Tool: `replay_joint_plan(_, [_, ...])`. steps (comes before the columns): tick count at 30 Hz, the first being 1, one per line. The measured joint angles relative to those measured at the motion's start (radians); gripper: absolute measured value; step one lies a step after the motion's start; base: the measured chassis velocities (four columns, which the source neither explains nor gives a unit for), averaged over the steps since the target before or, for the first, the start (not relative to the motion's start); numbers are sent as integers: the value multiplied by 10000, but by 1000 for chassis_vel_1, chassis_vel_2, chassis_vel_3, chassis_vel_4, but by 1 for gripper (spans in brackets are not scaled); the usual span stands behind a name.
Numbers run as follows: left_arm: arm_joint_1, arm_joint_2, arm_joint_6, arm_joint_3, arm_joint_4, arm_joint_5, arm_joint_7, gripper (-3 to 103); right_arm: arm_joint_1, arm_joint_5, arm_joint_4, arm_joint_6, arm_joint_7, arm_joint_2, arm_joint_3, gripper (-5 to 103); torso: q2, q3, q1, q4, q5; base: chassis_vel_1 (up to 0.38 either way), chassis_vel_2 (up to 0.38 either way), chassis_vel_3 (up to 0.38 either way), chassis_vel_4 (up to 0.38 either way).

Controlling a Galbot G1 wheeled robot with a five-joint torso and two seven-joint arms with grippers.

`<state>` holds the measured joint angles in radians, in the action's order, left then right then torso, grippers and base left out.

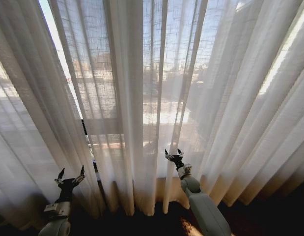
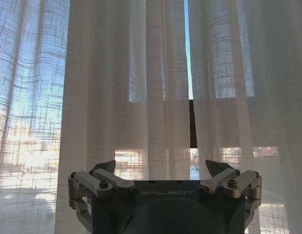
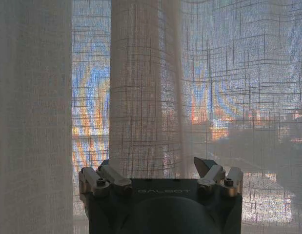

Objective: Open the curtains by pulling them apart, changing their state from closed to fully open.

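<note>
The sheer white pleated curtains (image 1: 142, 73) hang closed across the window, cream-tinted at the hem. A narrow slit (image 1: 68, 73) between two panels runs from upper left down to the sill. My left gripper (image 1: 70, 173) is open and held low, just short of the fabric beside that slit. From the left wrist the same curtains (image 2: 116, 97) show ahead of the open left gripper (image 2: 160, 170), with the slit (image 2: 188, 58) slightly to one side. My right gripper (image 1: 173, 153) is open near the middle folds. In the right wrist view a thick pleat (image 3: 146, 97) stands right in front of the right gripper (image 3: 155, 168).
A dark window frame post (image 1: 86, 132) shows through the slit, and a pale horizontal bar (image 1: 100, 126) behind the fabric. The dark floor (image 1: 269, 216) lies below the hem at the right. Bright outdoor shapes show through the cloth.
</note>
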<state>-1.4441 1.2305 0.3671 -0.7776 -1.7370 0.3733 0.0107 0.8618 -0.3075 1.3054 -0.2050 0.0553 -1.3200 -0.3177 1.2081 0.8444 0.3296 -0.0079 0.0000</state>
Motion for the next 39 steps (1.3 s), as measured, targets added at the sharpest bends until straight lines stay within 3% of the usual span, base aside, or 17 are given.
replay_joint_plan(1, [0,1,0,0,0,0,0,100,43,0,11,-22,5,4,-5,80,0,0,0,0,-1,0,0,0,0])
replay_joint_plan(3, [0,0,0,0,0,0,0,100,70,0,24,-35,12,15,-14,80,0,0,0,0,-1,0,0,0,0])
replay_joint_plan(10, [0,0,0,0,0,0,0,100,372,25,121,-113,208,82,-85,47,1,-1,0,-1,0,0,0,0,0])
replay_joint_plan(12, [0,0,0,0,0,0,0,100,401,25,134,-113,202,82,-85,47,1,0,0,-1,0,0,0,0,0])
replay_joint_plan(18, [0,0,0,0,0,0,0,100,406,-125,-42,-604,662,-41,-279,20,1,0,0,-1,0,0,0,0,0])
replay_joint_plan(21, [0,1,0,0,0,0,0,100,399,-144,-62,-780,916,-49,-367,14,2,0,-1,-1,0,0,0,0,0])
replay_joint_plan(23, [0,0,0,0,0,0,0,100,422,-144,-40,-854,964,-52,-419,4,2,-1,0,0,0,0,0,0,0])
replay_joint_plan(39, [0,0,0,0,0,0,0,100,552,-332,-109,-740,1407,146,-665,0,2,-1,0,0,-1,0,0,0,0])
